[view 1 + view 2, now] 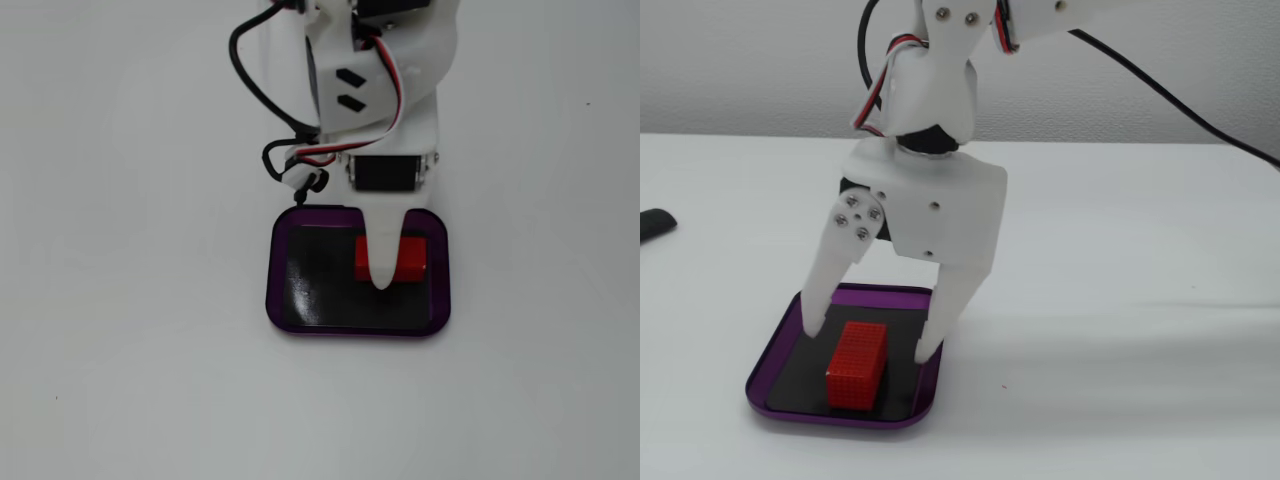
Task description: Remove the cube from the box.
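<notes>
1. Cube [858, 364] lies flat on the black floor of the box [768, 370], toward the right side in the top-down fixed view [408, 258].
2. Gripper [870, 338] spread wide, fingers straddling the cube, holding nothing.
3. Likely light, rigid, dotted faces offering some friction.
4. Best hold: across the two long sides, mid-length.
5. Glossy floor may let it slide.
</notes>
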{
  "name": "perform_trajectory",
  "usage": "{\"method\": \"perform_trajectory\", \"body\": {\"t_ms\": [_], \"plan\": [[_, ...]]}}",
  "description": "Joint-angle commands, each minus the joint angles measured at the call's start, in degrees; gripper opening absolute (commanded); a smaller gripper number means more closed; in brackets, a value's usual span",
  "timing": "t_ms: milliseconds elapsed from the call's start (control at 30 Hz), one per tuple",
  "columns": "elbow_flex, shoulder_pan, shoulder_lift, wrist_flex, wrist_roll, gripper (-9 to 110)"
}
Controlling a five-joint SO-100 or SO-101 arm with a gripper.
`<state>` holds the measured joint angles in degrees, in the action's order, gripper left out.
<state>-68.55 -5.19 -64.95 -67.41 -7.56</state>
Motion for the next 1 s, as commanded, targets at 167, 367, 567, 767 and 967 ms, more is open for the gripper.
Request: {"method": "perform_trajectory", "body": {"t_ms": [167, 367, 567, 767, 967], "plan": [[-0.79, -1.32, -0.62, 3.08, -1.67, 25], [-0.79, -1.32, -0.53, 3.96, -1.76, 16], [-0.79, -1.32, -0.53, 4.22, -1.76, 8], [-0.53, -1.32, -0.53, 4.22, -1.58, -1], [-0.18, -1.41, -1.23, 3.52, -1.05, -1]]}}
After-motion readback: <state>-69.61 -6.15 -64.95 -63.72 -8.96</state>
